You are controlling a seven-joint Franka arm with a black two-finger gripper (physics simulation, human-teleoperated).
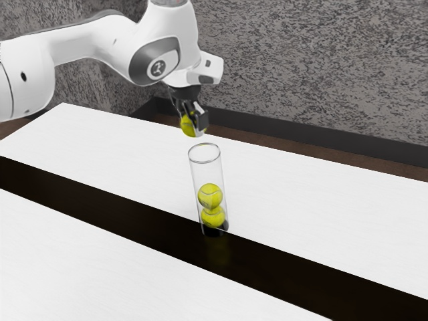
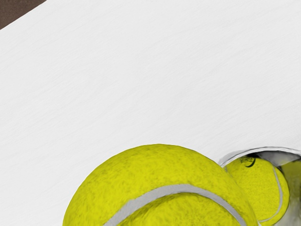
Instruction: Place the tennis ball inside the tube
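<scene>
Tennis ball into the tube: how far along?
Done: pick-up; the tennis ball is off the table. The tube already has a lower ball and an upper ball stacked inside.
In hand: that third one, jaws closed on it, above the rim.
Left: line up over the opening, lower, release.

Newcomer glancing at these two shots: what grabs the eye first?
The yellow ball clamped in the gripper, held higher than the clear tube's open mouth. Next, two matching balls stacked low inside that tube, and the black band crossing the white table.
</scene>
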